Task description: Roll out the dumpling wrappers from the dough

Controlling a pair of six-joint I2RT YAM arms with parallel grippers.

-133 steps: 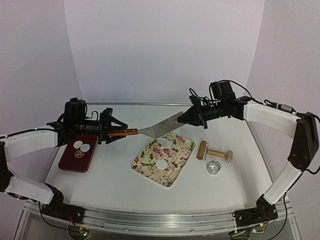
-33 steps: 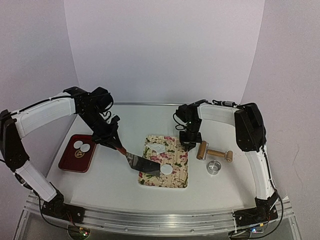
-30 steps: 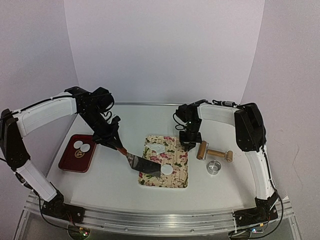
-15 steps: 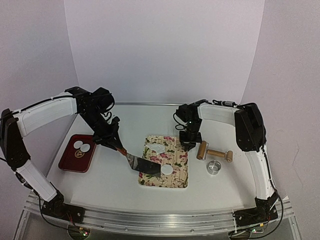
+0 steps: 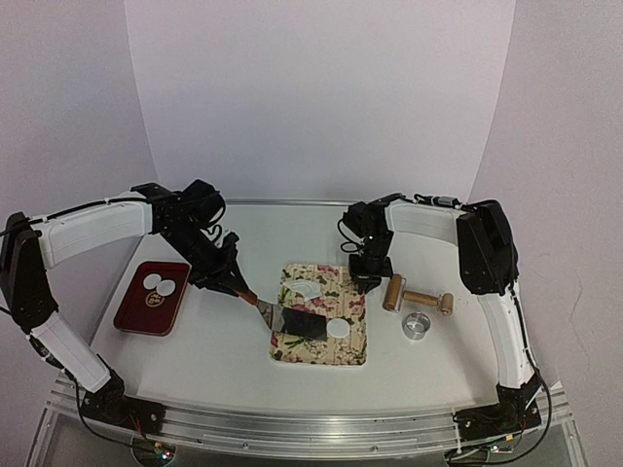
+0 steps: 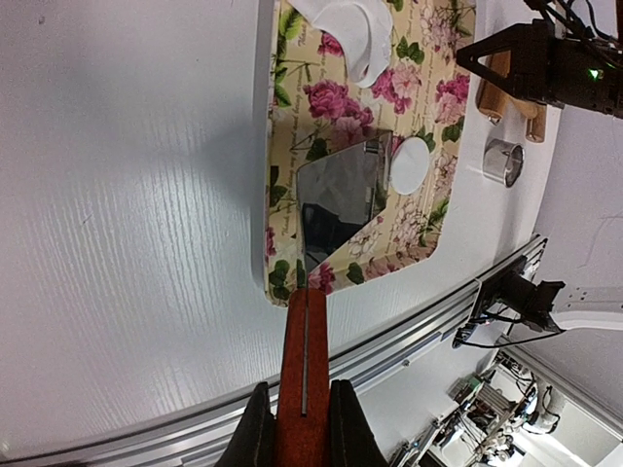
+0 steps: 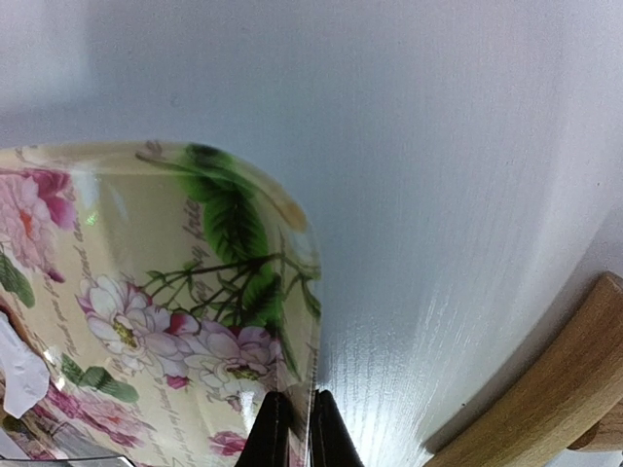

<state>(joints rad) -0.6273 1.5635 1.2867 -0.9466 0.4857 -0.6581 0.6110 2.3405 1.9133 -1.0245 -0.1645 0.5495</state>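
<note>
A thin, flat, round white dumpling wrapper (image 5: 338,329) lies on the floral board (image 5: 313,350), just beside the spatula (image 6: 336,195) blade's tip. Two more wrappers (image 5: 153,282) sit in the red tray (image 5: 136,316). The left gripper (image 6: 297,433) clamps the spatula's handle, and the right gripper (image 7: 292,418) pinches the board's edge.

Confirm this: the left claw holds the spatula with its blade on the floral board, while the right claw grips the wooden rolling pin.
Wrong on the right claw: it pinches the edge of the floral board, not the rolling pin, which lies free beside it, as the right wrist view shows. The left claw does hold the spatula, blade on the board.
</note>
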